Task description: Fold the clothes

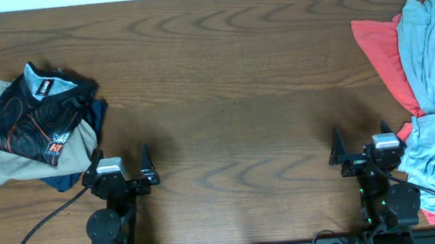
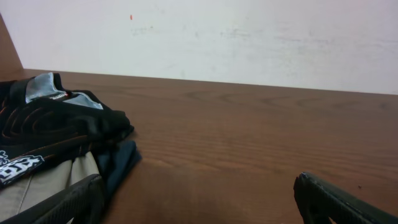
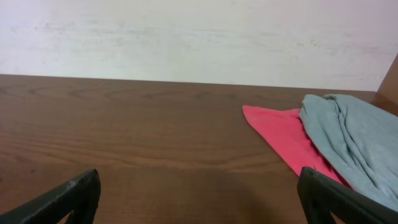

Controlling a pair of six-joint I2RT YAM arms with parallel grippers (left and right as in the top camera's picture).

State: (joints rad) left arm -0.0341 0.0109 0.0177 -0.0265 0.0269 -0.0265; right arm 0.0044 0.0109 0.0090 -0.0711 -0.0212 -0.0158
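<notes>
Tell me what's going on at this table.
Nothing is being handled right now. The left gripper and right gripper sit open near the table's front edge, holding nothing. The black jersey lies compact atop a beige garment on the left; light blue clothes over a red garment are heaped on the right.

Table: brown wood, bold grain, smooth, low satin sheen. Jersey: black cloth, smooth synthetic look, printed orange lines and logos. Beige garment beneath: matt cloth. Red cloth, grey-blue cloth: soft, matt, creased. Left hand, right hand: black, matt, plastic look. Wall: white, matt, scuffed.
</notes>
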